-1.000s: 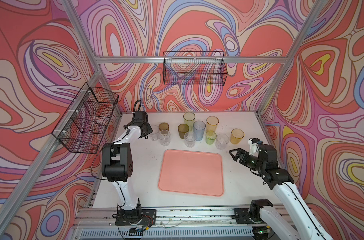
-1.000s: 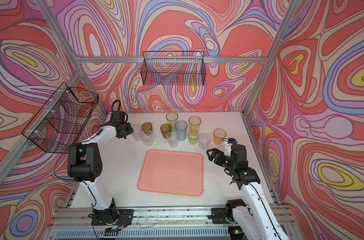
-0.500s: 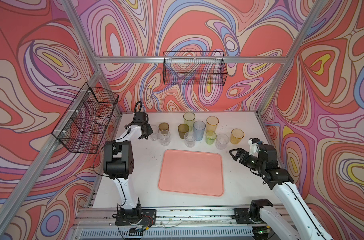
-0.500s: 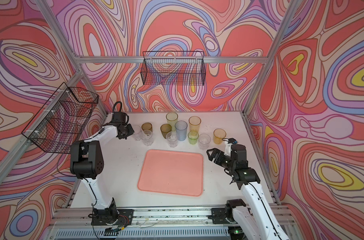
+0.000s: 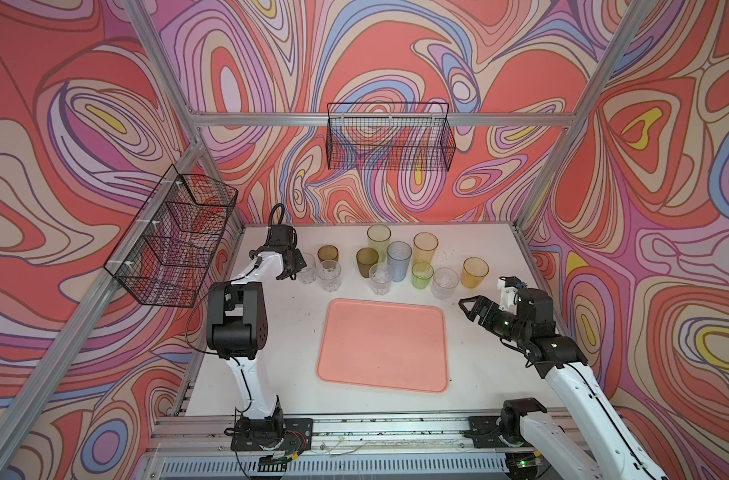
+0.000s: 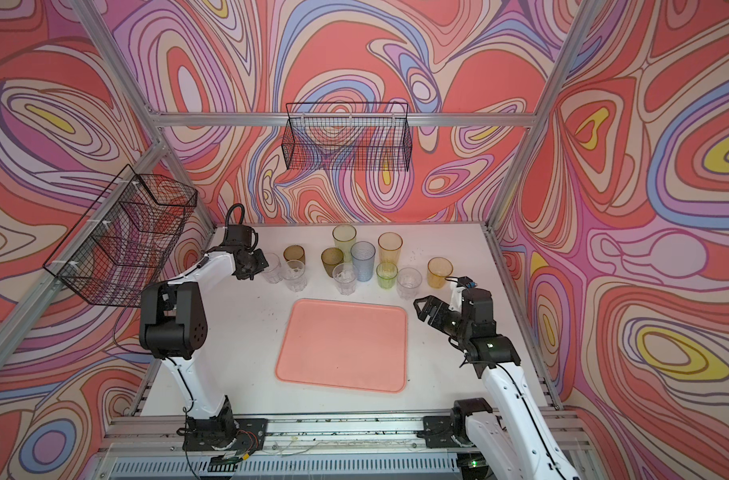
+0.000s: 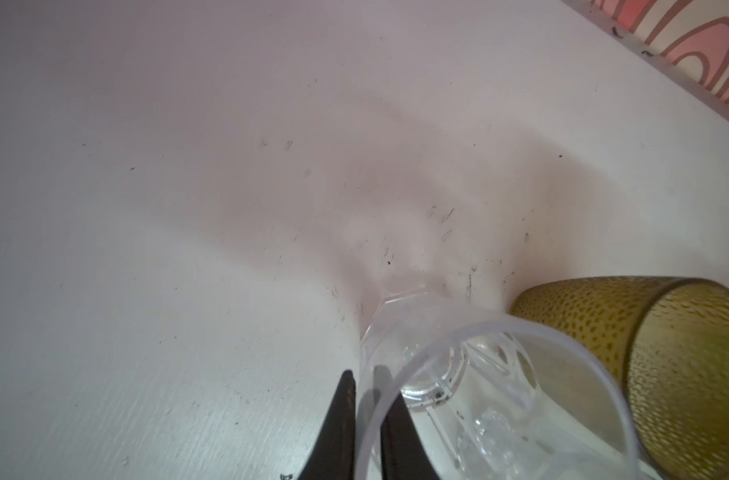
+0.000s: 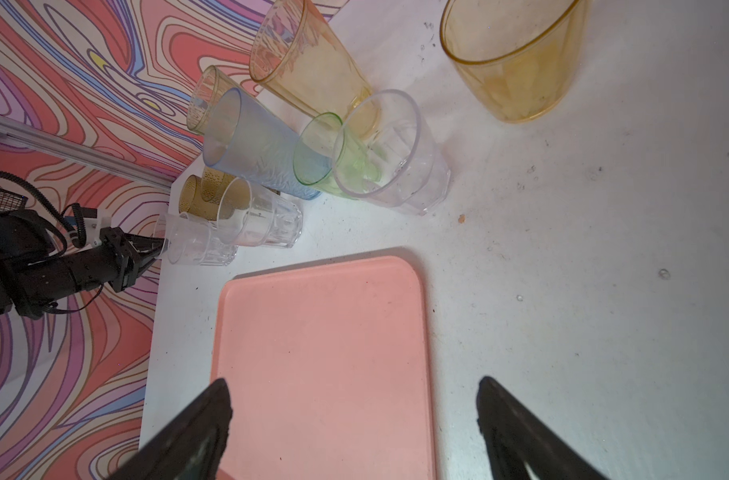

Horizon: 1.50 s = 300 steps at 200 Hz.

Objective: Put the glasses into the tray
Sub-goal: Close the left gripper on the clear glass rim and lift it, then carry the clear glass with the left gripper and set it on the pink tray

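**Table**: white and scuffed, with both arms mounted at its near edge.

**Baskets:** two black wire baskets hang on the walls. The back-wall basket is above the far edge of the table, and the left-wall basket is beside the left arm.

**Tray**: salmon-pink, lying flat mid-table towards the near edge. It also shows in the right wrist view.

**Right gripper**: hovers just off the tray's far right corner. The jaws are wide apart with nothing between them (the right wrist view shows only the tray edge and bare table under the gap).

**Left gripper**: at the left end of the glasses. The jaws are clamped on the wall of the leftmost clear glass. In the left wrist view one finger is outside the rim and one inside. The base is still on the table.

**Glasses:** all are on the table beyond the tray's far edge, in two loose rows.
- **Tall:** the yellow glass, blue-grey glass and orange glass are clustered together.
- **Short, coloured:**
  - The brown glass is just beside the clamped one.
  - The olive-brown glass is next along.
  - The green glass is in front of the orange one.
  - The amber glass is furthest right.
- **Short, clear:** three more faceted ones are in the front row.
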Motion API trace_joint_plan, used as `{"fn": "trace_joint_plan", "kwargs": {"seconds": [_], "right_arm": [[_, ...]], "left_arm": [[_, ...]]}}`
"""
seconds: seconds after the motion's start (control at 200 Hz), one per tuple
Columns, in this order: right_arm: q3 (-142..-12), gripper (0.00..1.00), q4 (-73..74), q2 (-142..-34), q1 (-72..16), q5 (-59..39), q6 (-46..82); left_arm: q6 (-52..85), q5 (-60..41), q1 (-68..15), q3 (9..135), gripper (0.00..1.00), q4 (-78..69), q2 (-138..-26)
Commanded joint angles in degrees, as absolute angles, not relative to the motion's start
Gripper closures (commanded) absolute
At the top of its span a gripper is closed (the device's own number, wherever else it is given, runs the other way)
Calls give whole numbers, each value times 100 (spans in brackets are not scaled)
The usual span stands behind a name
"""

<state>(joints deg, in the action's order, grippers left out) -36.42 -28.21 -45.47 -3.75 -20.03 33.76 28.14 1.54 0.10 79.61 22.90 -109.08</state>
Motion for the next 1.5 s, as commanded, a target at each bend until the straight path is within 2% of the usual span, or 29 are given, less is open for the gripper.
{"fn": "trace_joint_plan", "kwargs": {"seconds": [0.0, 0.571, 0.741, 0.982, 1.212, 1.497], "right_arm": [[-3564, 5, -2574, -4605, -393, -2081, 3479], [-3648, 5, -1903, -5339, -389, -2598, 4011], [-3870, 5, -1920, -5457, -393, -2786, 4118], [-3924, 5, -1929, -5371, -391, -2786, 4376], [-4115, 5, -2175, -5343, -394, -2692, 4331], [-4157, 5, -2269, -5352, -393, -2628, 4280]], "left_arm": [[2707, 264, 79, 7756, 100, 2479, -10497], [2949, 370, -26, 5371, 100, 2352, -6941], [2921, 977, -505, 4971, 100, 2787, -6010], [3126, 739, -1077, 4718, 100, 3587, -5142], [3418, 702, -2002, 4564, 100, 4489, -4598], [4006, 1201, -3256, 4397, 100, 5199, -4386]]}}
